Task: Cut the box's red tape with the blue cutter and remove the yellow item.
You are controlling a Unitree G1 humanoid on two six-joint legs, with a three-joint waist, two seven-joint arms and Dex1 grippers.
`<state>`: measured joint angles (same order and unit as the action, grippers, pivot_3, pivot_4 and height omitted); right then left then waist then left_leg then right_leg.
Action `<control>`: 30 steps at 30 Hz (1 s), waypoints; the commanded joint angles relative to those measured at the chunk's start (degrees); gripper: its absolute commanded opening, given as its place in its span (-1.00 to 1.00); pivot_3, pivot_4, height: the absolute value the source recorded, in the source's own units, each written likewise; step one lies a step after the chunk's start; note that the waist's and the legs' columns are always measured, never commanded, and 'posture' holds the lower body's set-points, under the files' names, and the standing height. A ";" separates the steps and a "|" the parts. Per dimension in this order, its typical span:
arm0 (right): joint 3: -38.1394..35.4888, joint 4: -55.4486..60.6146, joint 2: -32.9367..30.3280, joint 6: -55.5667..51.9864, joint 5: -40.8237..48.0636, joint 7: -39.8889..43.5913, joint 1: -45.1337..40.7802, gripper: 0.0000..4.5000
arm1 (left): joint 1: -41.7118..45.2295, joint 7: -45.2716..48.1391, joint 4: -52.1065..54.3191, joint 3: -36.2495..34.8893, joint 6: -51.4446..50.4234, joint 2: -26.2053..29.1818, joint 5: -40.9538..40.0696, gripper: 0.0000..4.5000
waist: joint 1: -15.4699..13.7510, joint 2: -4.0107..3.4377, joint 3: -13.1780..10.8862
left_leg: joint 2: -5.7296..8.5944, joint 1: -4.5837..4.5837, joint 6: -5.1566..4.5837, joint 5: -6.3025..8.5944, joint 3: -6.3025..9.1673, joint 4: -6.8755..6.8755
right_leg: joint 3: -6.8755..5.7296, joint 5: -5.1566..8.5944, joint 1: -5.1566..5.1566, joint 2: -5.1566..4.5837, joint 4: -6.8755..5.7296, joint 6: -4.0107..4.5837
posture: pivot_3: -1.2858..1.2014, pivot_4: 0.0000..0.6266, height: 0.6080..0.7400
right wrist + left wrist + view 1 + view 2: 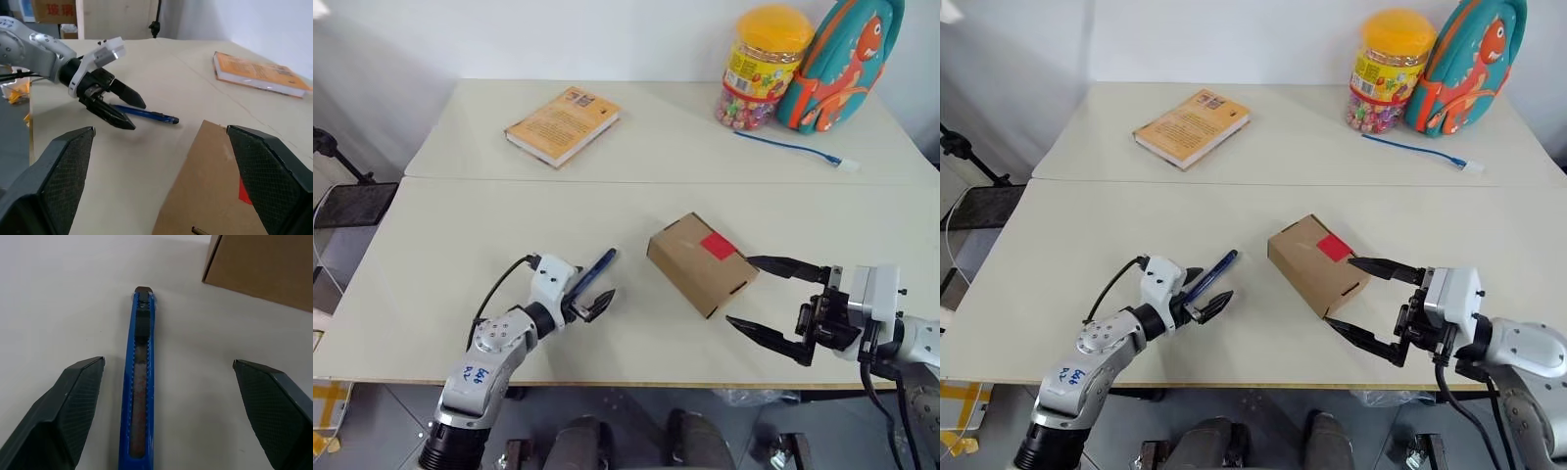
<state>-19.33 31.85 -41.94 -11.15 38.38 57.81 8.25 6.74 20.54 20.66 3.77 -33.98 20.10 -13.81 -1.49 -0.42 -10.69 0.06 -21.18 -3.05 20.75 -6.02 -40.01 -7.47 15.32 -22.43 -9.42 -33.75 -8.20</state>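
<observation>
Left hand (pixel 590 298) spread wide, straddling the slim blue plastic cutter (pixel 594 270) flat on the worktop (pixel 460 235). Centre fingers on its body, then close. Right hand (pixel 771 300) released, flanking the brown cardboard box (pixel 695 262) with its red tape square (pixel 718 246).

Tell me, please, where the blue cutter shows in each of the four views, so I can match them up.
Left eye view: blue cutter lies on the table, left of the box, between the left claw's open fingers.
Right eye view: the same, left of centre.
Left wrist view: runs up the middle, between both fingers.
Right wrist view: centre-left, under the left claw.
Shared landmark: the box, beside the cutter's tip.
</observation>
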 commanded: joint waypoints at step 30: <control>0.33 6.40 -4.11 -3.98 6.19 1.45 3.59 1.00 | -1.64 32.96 -14.78 -3.10 38.34 22.40 1.32 -0.79 | 0.16 -0.57 0.59 | -0.32 0.03 0.25 0.11 -0.21 0.06 | -0.05 0.23 -0.33 -0.24 0.02 0.42 | 0.03 -0.52 1.00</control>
<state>-19.00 36.04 -45.31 -13.75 42.38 58.83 11.90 5.58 50.18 4.78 0.69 0.36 41.96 -11.98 -1.33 -0.99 -10.10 -0.28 -21.20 -2.80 20.87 -6.20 -39.94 -7.53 15.54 -22.78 -9.71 -33.73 -7.78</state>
